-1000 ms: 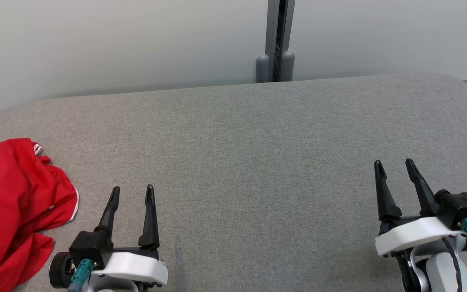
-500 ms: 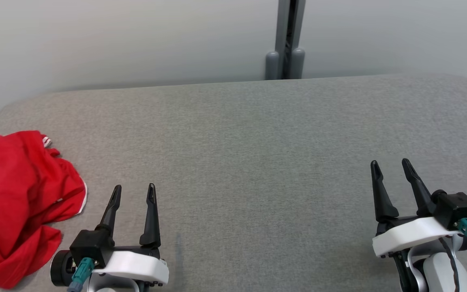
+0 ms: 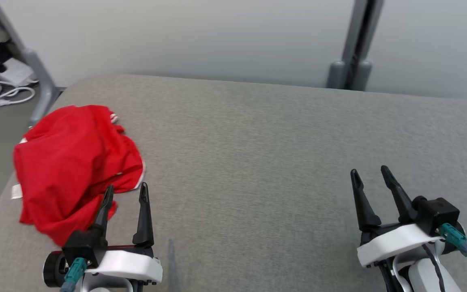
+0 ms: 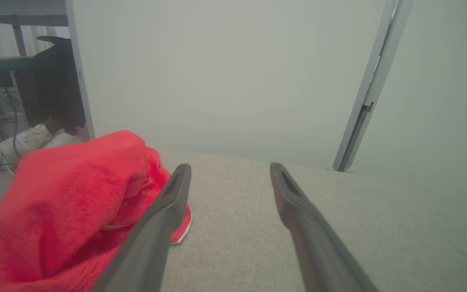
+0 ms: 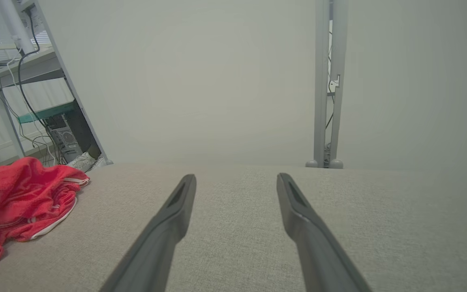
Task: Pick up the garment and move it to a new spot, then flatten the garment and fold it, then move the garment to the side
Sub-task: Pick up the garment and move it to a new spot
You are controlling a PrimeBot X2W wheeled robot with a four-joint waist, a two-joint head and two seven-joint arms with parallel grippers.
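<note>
The left gripper (image 3: 127, 186) is held well above the grey cloth-covered surface (image 3: 258, 154), its two dark fingers spread wide with nothing between them. The red garment (image 3: 71, 162) lies in a crumpled heap just to the left of this gripper and a little ahead of it. The gripper's left finger overlaps the heap's near edge in the head view, but whether it touches the cloth cannot be told. A white-trimmed hem faces the gripper. The right gripper (image 3: 369, 169) is well apart from the garment, off to its right, fingers likewise spread and empty.
</note>
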